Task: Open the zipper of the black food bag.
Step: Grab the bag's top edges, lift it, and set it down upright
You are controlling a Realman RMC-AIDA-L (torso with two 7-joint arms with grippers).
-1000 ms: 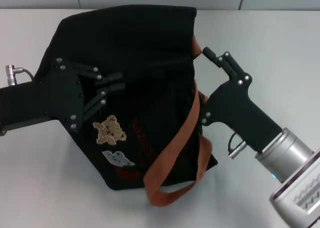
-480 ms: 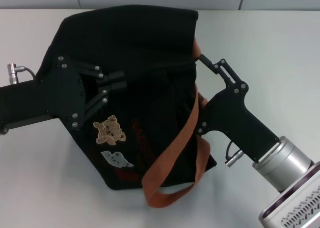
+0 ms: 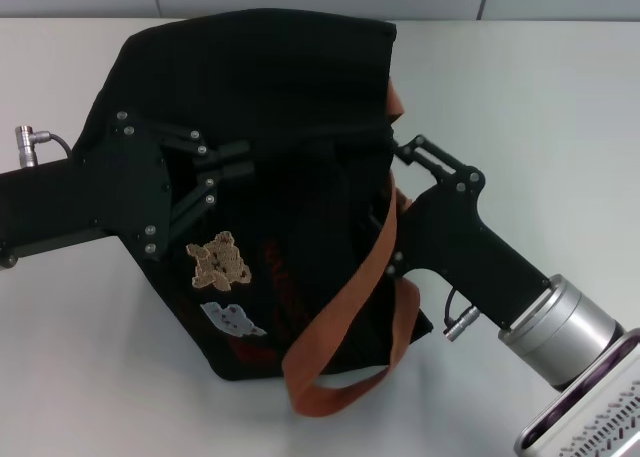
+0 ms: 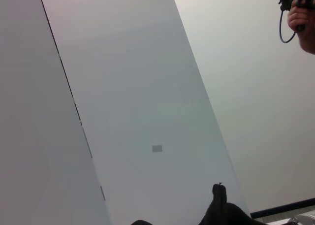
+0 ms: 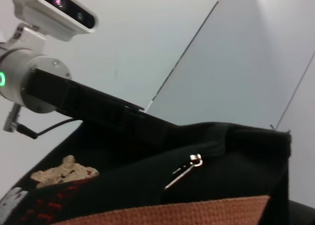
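Though black fabric hides its fingertips, the right gripper (image 3: 405, 149) sits mid-frame at the black food bag's (image 3: 270, 87) edge by the shiny zipper (image 5: 189, 168) pull, and the left gripper (image 3: 238, 162) presses its soft side; grip unclear.

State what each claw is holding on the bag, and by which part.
Left claw presses on the black food bag, though a grip cannot be told. Right claw is at the bag's edge; the zipper pull hangs free.

Black on black hides the zipper (image 5: 186, 172) track in the head view, and the right tool's tips.
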